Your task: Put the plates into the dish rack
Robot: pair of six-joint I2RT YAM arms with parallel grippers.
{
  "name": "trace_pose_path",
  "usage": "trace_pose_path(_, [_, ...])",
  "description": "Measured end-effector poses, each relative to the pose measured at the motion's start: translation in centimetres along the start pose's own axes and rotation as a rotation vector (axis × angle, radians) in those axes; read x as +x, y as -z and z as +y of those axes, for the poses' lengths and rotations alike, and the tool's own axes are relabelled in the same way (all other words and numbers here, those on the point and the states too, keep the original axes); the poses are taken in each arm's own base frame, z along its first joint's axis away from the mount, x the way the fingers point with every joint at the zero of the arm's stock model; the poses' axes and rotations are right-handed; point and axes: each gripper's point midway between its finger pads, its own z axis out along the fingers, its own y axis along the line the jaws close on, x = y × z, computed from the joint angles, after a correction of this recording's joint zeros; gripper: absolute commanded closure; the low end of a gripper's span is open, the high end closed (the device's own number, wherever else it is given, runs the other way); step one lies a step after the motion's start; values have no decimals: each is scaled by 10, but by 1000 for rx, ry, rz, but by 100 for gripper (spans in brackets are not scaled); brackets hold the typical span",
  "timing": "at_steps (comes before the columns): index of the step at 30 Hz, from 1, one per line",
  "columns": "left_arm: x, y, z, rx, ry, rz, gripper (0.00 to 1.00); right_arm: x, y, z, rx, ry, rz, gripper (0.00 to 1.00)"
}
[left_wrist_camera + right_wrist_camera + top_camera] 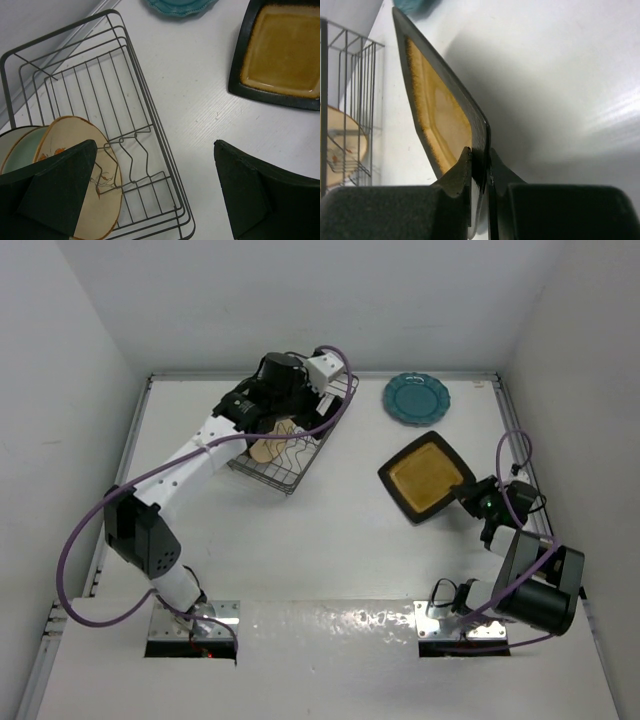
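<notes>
Our right gripper [479, 161] has its fingers closed narrowly on the dark rim of the square amber plate [442, 115], which is tilted. Our left gripper [155, 145] hangs over the dish rack [152, 120] with its fingers spread wide. In the rack the cream floral plate [75, 135] and the pale aqua plate [22, 145] lean on edge. The scalloped teal plate [416, 399] lies apart, beside the rack.

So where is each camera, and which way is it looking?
Top external: high behind the arms, looking down at the table; the left arm and right arm show.
Left wrist: above the dish rack, looking down; the open left end effector shows at the bottom.
Right wrist: low, looking along the amber plate pinched in the right end effector.
Shared: the amber plate and dish rack appear in all three.
</notes>
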Motion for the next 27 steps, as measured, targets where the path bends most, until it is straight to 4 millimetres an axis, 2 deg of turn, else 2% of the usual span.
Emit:
trace_pose_path(8, [11,-16,-9,44,-25,30,0,-6,-1,22,-64,211,7,100])
trace_pose_path(13, [13,-33,-33,175,-112,34,0,-4,-3,67,-187,438,22,100])
trace_pose_path(17, [14,-38,-48,276,-215,12,0,-8,-3,93,-258,571,31,100])
trace_pose_path(21, [6,-37,-55,339,-325,-37,0,-5,-1,98,-290,623,43,100])
trace_pose_path(27, [-20,-43,-73,395,-473,-107,0,3,7,114,-371,691,53,100])
